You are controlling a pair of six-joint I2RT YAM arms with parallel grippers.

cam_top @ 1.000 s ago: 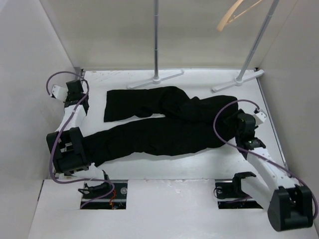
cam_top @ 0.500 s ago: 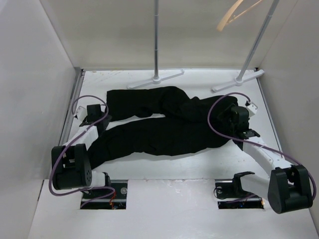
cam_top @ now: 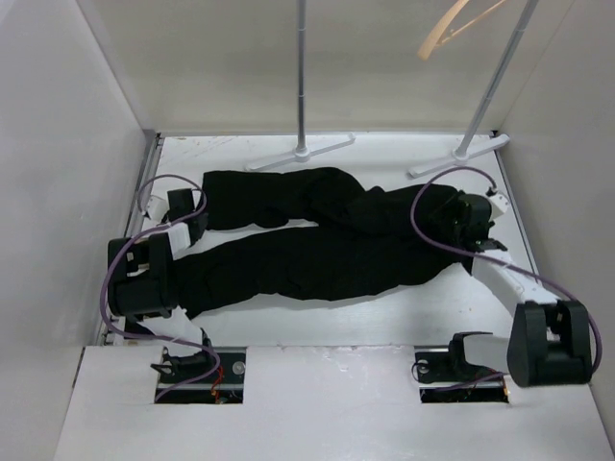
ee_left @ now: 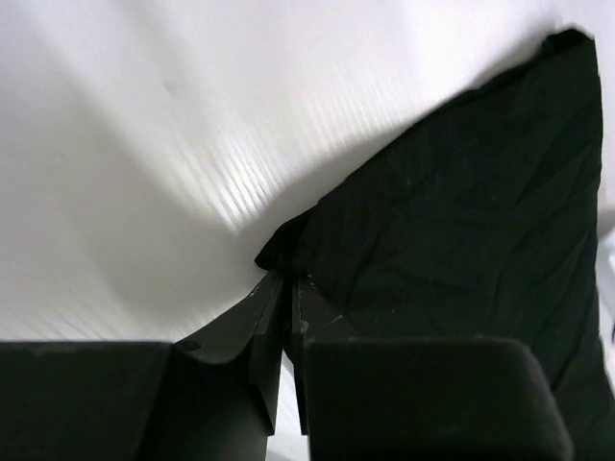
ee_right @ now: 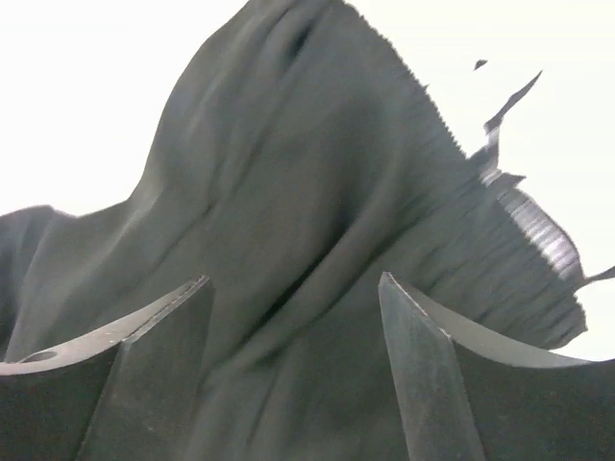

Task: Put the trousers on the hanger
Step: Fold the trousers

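1. The trousers [cam_top: 317, 245] lie flat on the white table [cam_top: 384, 312]; the waist is to the right and both legs stretch left.
2. The left gripper [ee_left: 285, 283] is closed to a thin slit; its tips pinch the corner of the far leg's hem.
3. The right gripper [ee_right: 293, 279] is spread wide; it sits low over the bunched cloth beside the ribbed waistband [ee_right: 524, 240].
4. The wooden hanger [cam_top: 444, 29] is high at the far right, beside the right rack pole [cam_top: 495, 82]; it is well apart from the trousers.
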